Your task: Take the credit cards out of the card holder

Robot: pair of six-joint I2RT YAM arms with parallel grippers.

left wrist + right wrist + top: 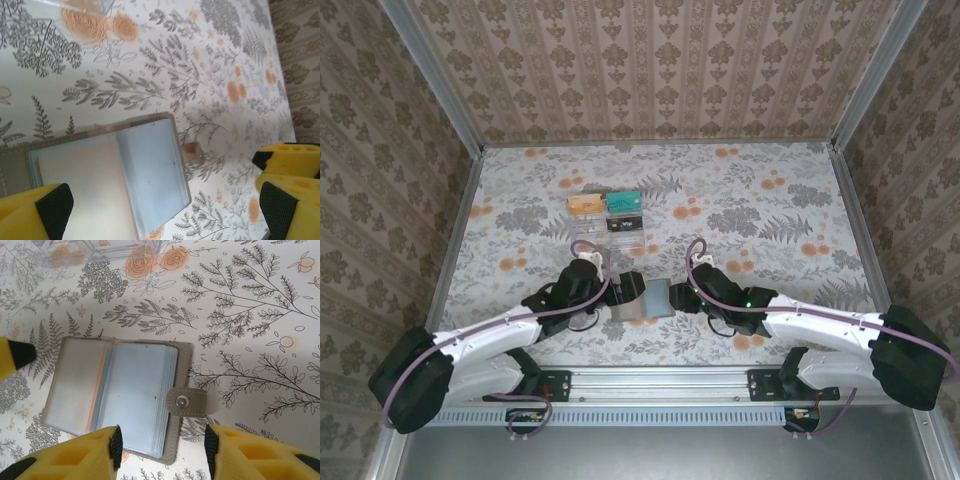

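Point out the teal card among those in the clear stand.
The teal card sits at the far right of the clear stand, beside the orange-tan card. The dark card is just in front of it, nearer the arms.

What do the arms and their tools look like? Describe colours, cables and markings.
The left arm and right arm have white links with black joints. A mauve cable runs along each. The left tool and right tool have yellow fingers with black pads. A green light glows on the right arm.
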